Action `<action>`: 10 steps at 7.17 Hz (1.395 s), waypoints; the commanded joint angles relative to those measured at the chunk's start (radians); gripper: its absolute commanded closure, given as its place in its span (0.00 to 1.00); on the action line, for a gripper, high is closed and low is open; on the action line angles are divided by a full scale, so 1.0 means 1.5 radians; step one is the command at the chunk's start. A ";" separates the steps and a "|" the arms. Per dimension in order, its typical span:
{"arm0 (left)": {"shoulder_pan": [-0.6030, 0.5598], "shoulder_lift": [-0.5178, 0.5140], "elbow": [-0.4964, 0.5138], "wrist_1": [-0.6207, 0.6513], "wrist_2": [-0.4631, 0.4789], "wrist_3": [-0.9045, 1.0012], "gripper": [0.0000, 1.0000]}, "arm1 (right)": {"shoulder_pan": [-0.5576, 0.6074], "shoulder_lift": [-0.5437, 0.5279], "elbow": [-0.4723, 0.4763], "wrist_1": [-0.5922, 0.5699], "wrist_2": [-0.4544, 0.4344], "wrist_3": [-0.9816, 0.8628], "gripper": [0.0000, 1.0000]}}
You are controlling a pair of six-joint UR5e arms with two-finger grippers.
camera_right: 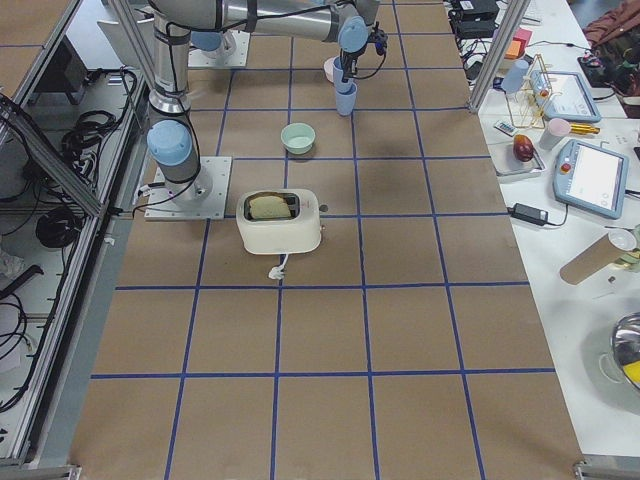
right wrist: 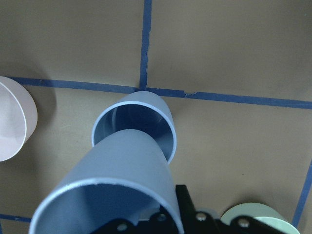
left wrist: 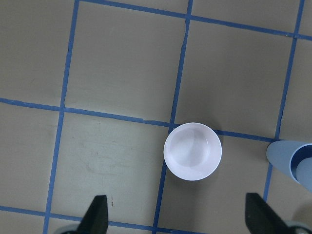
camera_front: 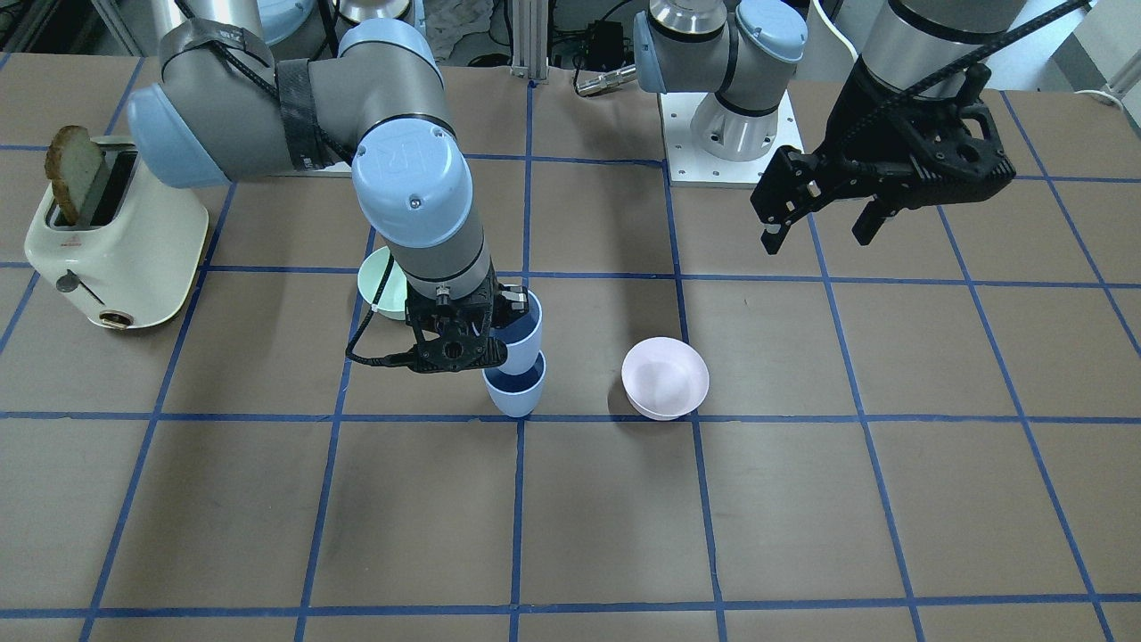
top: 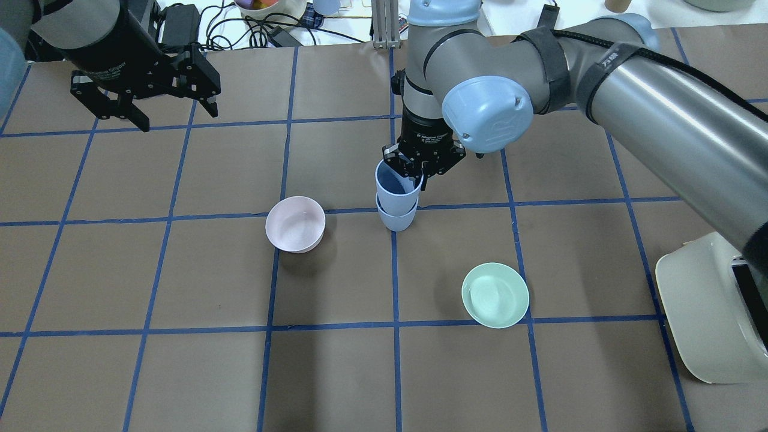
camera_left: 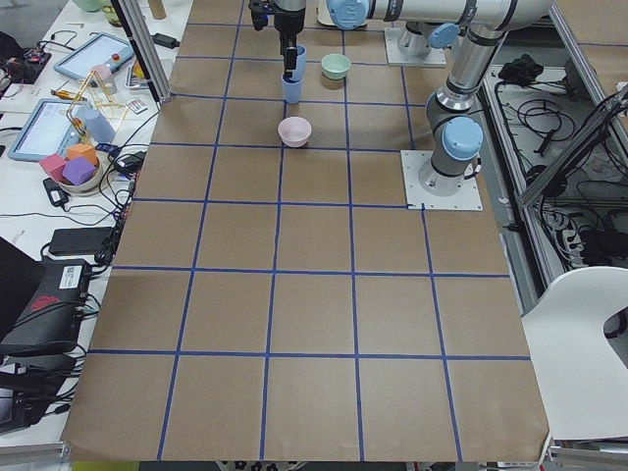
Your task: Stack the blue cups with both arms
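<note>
One blue cup stands upright on the table's middle, also seen in the front view and the right wrist view. My right gripper is shut on the rim of the second blue cup, one finger inside it. That cup is tilted, with its base at or just inside the standing cup's mouth. My left gripper is open and empty, high over the far left of the table. Its fingertips frame the pink bowl from above.
A pale pink bowl stands left of the cups. A mint-green bowl stands nearer the robot, to the right. A cream toaster with a bread slice stands at the robot's right end of the table.
</note>
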 commanded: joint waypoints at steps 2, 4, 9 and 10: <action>0.001 0.006 0.000 -0.004 0.007 0.000 0.00 | 0.000 0.004 -0.001 -0.014 0.000 0.000 0.78; 0.001 0.006 0.000 -0.004 0.007 0.000 0.00 | 0.001 0.005 -0.001 -0.031 -0.001 0.000 0.24; 0.002 0.001 -0.001 -0.002 0.006 0.000 0.00 | -0.132 -0.059 -0.043 0.014 -0.006 -0.014 0.00; 0.002 0.001 -0.001 -0.002 0.006 0.000 0.00 | -0.157 -0.082 -0.045 0.081 -0.017 -0.084 0.00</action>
